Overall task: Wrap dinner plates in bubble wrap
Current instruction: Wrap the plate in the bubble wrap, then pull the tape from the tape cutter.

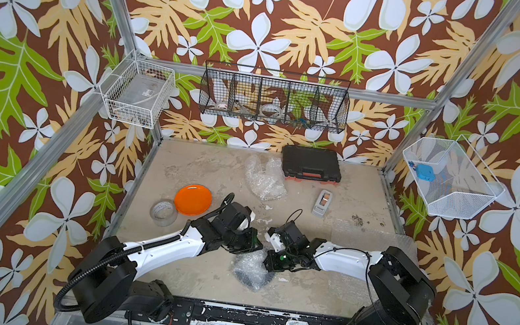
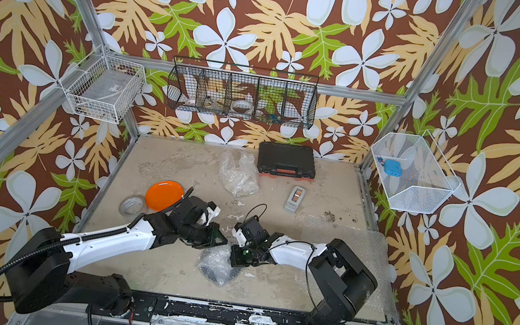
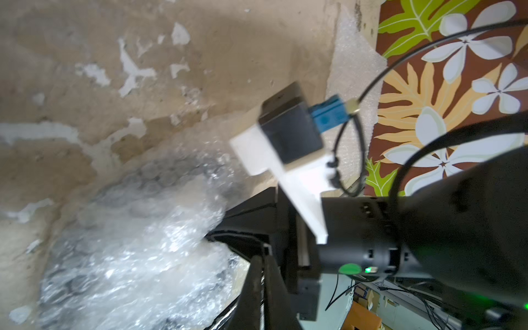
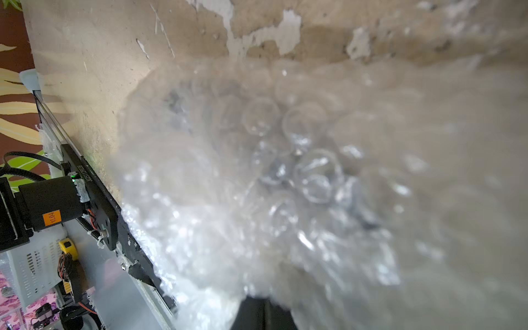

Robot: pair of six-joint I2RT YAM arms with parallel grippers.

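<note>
A glossy orange dinner plate [image 1: 193, 199] [image 2: 165, 195] lies bare at the left in both top views. Near the front middle a crumpled bubble wrap bundle [image 1: 252, 271] [image 2: 219, 264] shows a dark plate [image 1: 244, 277] through the plastic. My right gripper [image 1: 269, 264] [image 4: 264, 300] is shut on the bundle's upper edge, with the bubble wrap [image 4: 285, 171] bunched over its tips. My left gripper [image 1: 258, 243] [image 3: 261, 258] is shut just beside the bubble wrap [image 3: 137, 257], with nothing seen between its fingers. A second crumpled bundle [image 1: 265, 178] lies at the back; its contents are unclear.
A flat bubble wrap sheet [image 1: 375, 241] lies at the right under my right arm. A roll of clear tape [image 1: 163, 213] stands next to the orange plate. A tape dispenser [image 1: 322, 202] and a black case [image 1: 312, 163] sit at the back right. Wire baskets hang on the walls.
</note>
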